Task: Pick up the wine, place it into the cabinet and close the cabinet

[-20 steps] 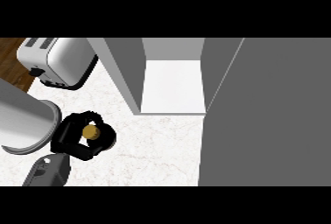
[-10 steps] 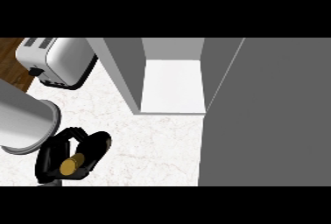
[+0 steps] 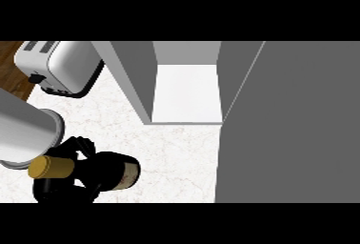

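Gripping one wine bottle [image 3: 105, 172], left hand [image 3: 74, 148].

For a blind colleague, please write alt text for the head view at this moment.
A black robot hand, the left one, is curled round a dark wine bottle with a gold cap, lifted and tilted above the white marble counter. Ahead stands the open cabinet; a toaster sits far left.

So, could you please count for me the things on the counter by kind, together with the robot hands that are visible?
Wine bottle: 1, dark with a gold cap
Toaster: 1, white and black
Cabinet: 1, standing open
Robot hand: 1, the left hand, fingers curled round the bottle
Cylinder: 1, grey-white, at the left edge
Total: 5
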### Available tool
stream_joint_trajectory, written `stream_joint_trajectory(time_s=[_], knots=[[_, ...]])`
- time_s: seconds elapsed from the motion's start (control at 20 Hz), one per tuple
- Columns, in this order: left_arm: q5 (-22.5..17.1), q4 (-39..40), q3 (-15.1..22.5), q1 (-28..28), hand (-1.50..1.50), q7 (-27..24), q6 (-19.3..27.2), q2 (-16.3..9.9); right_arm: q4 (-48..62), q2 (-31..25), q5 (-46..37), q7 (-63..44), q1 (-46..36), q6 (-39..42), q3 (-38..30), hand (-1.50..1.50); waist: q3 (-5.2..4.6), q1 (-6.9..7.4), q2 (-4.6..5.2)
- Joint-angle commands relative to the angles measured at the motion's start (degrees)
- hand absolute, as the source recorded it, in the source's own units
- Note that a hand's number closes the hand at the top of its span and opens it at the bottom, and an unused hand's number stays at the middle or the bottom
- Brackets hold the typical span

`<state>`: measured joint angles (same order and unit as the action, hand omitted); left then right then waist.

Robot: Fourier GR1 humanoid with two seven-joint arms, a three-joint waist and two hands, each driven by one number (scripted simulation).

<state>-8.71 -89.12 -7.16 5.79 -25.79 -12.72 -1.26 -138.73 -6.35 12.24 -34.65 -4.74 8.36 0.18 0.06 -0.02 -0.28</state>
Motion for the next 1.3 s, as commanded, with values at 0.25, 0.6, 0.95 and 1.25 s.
stream_joint_trajectory(time_s=[0.25, 0.6, 0.95, 1.25], knots=[[1.16, -18.48, 11.66, 0.69, 1.5, 17.37, 9.32, 1.23, -6.78, -0.36, 4.42, -5.26, -0.24, -1.45, -0.94, -1.5, -0.03, -0.11, 0.06], [1.97, -19.72, 18.33, -6.23, 1.5, 24.21, 16.01, 1.26, -7.42, 0.57, 2.68, -3.16, 1.88, -0.39, 0.61, -1.5, -0.05, -0.42, 0.18], [2.17, -18.83, 28.39, -15.23, 1.5, 29.44, 29.7, 1.26, -6.41, 0.06, 5.7, -2.58, 0.65, -0.31, -2.11, -1.5, -0.03, -0.61, 0.2], [3.37, -15.73, 32.56, -26.2, 1.5, 34.25, 41.83, 1.26, -6.11, 0.32, 6.25, -1.21, 2.08, 0.68, -2.83, -1.5, -0.03, -0.84, 0.21]])
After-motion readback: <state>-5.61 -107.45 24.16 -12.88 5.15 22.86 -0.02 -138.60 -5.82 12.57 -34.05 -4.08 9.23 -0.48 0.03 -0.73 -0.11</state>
